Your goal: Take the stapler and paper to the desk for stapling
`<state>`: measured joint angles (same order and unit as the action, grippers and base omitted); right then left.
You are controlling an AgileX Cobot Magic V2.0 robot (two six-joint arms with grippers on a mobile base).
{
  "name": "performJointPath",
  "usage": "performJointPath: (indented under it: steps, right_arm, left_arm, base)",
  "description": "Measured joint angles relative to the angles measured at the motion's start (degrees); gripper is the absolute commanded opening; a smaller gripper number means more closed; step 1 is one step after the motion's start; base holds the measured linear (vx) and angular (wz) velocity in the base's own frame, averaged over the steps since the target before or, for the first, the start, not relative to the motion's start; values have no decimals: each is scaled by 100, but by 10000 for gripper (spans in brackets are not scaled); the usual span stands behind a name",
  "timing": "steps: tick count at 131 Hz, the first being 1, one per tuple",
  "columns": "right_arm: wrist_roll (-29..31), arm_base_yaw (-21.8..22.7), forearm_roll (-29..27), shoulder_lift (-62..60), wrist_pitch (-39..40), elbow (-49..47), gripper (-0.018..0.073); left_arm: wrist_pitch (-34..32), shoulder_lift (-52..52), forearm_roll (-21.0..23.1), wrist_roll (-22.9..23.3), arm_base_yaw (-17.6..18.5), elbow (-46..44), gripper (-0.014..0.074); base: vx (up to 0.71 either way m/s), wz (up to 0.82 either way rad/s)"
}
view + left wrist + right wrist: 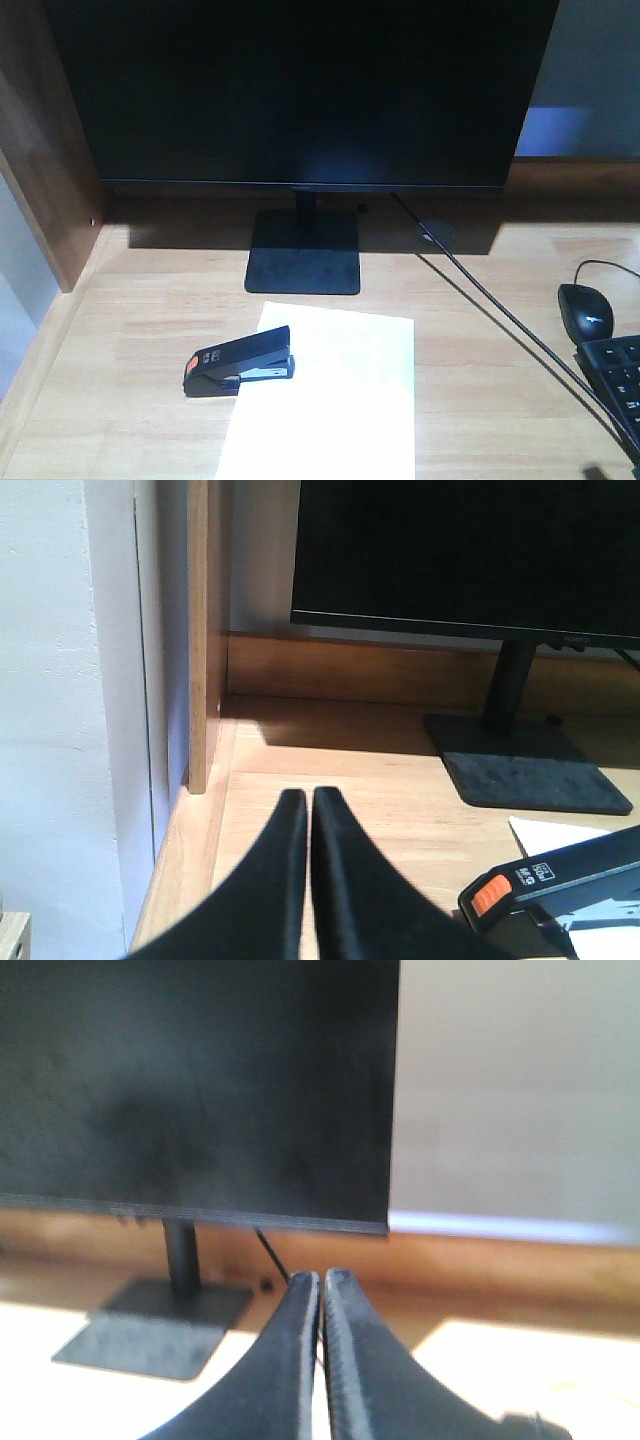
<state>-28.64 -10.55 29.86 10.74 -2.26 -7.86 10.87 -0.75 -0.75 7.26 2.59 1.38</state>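
Observation:
The black stapler [240,361] with an orange end lies on the desk [130,340], its mouth over the left edge of the white paper [330,390]. In the left wrist view the stapler [560,875] shows at the lower right, beside a corner of the paper [550,832]. My left gripper [309,796] is shut and empty, hovering left of the stapler. My right gripper [322,1278] is shut and empty, raised in front of the monitor. Only the tip of my right gripper appears in the front view.
A large black monitor [300,90] on a square base [304,252] stands at the back. A cable [500,310] runs diagonally to the right. A black mouse [586,310] and keyboard [618,385] lie at the right edge. A brown side panel [45,160] bounds the left.

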Motion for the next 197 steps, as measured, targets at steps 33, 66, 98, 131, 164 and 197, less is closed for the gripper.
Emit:
performJointPath:
  steps: [33,66,98,131,164,197]
  right_arm:
    - [3021,62,-2830,0,-146,0,-7]
    - [3266,814,-2986,-357,-195,220,-7]
    - [3265,1235,-2986,-1105,-278,939,-7]
    - [3284,1235,-2986,-1133,-368,939,-7]
    - [3284,1235,-2986,-1133,-372,939,-7]
    - [3284,1235,-2986,-1133,-379,939,-7]
  left_arm:
    - [0,0,0,0,0,0,-6]
    - [0,0,0,0,0,0,-6]
    - [0,0,0,0,0,0,-6]
    - [-17,0,0,0,0,0,-6]
    - [-17,0,0,0,0,0,-6]
    - [-17,0,0,0,0,0,-6]
  base:
    - [0,0]
    - [0,0]
    - [0,0]
    - [0,0]
    - [0,0]
    - [0,0]
